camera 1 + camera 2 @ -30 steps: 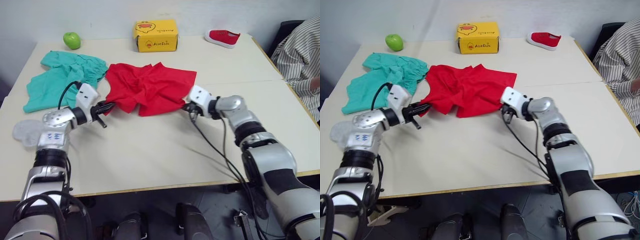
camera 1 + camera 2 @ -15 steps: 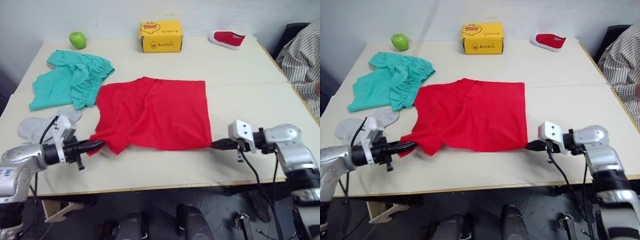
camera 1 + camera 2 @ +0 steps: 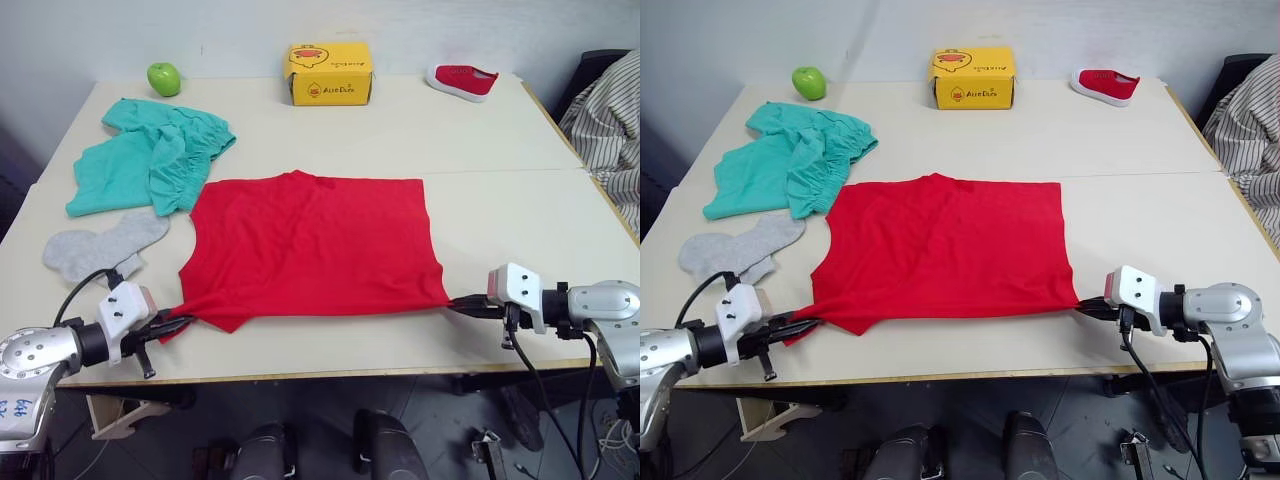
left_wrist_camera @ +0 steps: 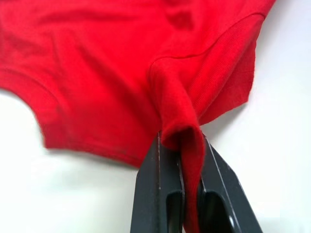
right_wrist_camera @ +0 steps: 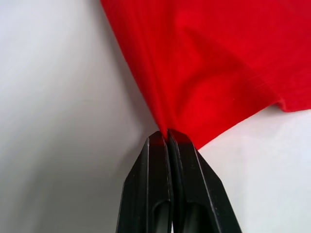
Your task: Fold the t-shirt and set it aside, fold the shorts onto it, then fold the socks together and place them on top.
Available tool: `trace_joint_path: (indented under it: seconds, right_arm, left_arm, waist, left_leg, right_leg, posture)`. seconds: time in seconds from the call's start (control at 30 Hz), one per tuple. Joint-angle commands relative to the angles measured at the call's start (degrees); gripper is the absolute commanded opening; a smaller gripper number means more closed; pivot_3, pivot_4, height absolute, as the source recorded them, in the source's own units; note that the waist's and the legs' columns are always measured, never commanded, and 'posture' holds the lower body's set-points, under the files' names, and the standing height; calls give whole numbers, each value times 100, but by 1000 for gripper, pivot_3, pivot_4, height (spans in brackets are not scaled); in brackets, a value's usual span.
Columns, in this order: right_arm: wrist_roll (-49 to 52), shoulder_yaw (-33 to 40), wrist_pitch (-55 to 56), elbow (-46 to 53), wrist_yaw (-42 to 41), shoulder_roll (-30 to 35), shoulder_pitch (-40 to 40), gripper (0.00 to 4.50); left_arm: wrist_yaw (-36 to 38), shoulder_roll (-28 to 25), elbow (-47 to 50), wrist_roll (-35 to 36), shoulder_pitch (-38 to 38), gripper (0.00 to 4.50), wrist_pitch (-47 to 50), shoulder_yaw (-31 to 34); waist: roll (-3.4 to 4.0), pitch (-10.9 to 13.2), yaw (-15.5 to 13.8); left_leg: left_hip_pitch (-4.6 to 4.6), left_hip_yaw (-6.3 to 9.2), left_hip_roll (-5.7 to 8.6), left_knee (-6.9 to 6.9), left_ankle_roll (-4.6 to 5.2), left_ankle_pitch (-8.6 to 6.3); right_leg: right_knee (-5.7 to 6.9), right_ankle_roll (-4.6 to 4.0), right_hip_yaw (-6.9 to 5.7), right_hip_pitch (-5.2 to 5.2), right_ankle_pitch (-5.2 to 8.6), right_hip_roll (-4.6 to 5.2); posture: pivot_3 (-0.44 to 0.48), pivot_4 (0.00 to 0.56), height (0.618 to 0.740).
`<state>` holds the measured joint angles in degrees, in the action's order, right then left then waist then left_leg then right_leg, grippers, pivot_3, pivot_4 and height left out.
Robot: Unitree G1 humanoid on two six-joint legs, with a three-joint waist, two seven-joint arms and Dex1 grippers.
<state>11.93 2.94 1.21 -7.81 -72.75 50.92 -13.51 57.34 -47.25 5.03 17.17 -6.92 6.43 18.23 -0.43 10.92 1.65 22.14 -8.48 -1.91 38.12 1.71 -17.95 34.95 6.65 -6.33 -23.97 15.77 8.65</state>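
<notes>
T-shirt (image 3: 310, 250) spread flat, mid-table (image 3: 480, 130), near edge. Left gripper (image 3: 172, 323) at 7 o'clock corner, jaws closed on a bunched sleeve fold; right gripper (image 3: 462, 305) at 4 o'clock corner, jaws pinched shut on the hem. Cloth lies toward 12 o'clock from both jaws, long axis running 9 to 3 between them. Shorts (image 3: 150, 160) at 10 o'clock, socks (image 3: 100, 245) at 9 o'clock, both nearer the left arm.
</notes>
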Motion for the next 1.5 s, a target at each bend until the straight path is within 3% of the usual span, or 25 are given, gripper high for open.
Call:
trace_joint_path:
  seconds: [0.03,0.2,0.37,0.57,0.67,0.97,1.2,1.4,1.5]
  right_arm:
    - [227,136,29,239,65,-79,73,0]
    - [269,75,-1,352,132,-140,38,0]
    - [280,29,-29,395,172,-174,8,0]
    - [262,-31,-53,378,192,-220,-23,0]
    - [248,-69,-82,360,200,-260,-75,0]
    - [232,-131,-110,307,256,-319,-194,0]
    - [243,-157,-168,311,320,-365,-216,0]
    - [252,-159,-205,351,361,-354,-164,0]
    - [257,-141,-203,365,379,-354,-122,0]
  left_arm:
    - [23,-71,-21,296,-159,1026,178,447]
    - [-12,-180,-414,596,-481,2609,388,1387]
    - [131,-221,-280,431,-860,2609,-253,1897]
    - [395,-136,329,142,-1141,4404,-1224,1518]
    - [317,-77,437,-64,-1087,4460,-1264,1046]
    - [173,-28,591,554,-1050,4460,519,572]
    - [-6,189,472,626,-453,2233,870,205]
    - [431,-53,853,1189,-720,151,1596,275]
    - [435,-279,1273,2159,-855,29,2815,716]
  waist:
    - [0,0,0]
    - [0,0,7]
    - [0,0,2]
    - [-1,-1,-11]
    - [-1,0,-4]
    - [-1,-1,1]
    - [-2,-1,-16]
    - [-2,-1,21]
    - [-2,-1,5]
  left_leg:
    - [1,0,0,0,3,-1]
    - [0,-1,0,4,8,-1]
    - [0,-1,-2,4,8,-3]
    - [1,1,2,4,-22,-21]
    - [0,0,2,4,-22,-21]
    - [0,-4,-4,5,9,-3]
    - [0,1,7,9,15,0]
    - [0,-2,1,7,12,-2]
    - [0,-2,2,8,13,-1]
  right_leg:
    - [0,0,-1,0,0,-1]
    - [0,0,0,1,0,1]
    - [-3,0,-1,1,0,4]
    - [-5,-1,-3,3,-1,23]
    - [-4,-1,-2,3,-1,18]
    - [-3,-1,-3,2,0,-11]
    - [2,0,-4,7,-1,-4]
    - [2,0,-4,5,-1,-12]
    - [1,0,-4,5,-1,-11]
  posture:
    - [0,150,740]
    - [0,150,740]
    - [0,150,740]
    - [0,150,740]
    - [0,150,740]
    - [0,150,740]
    - [0,150,740]
    - [0,150,740]
    - [0,150,740]
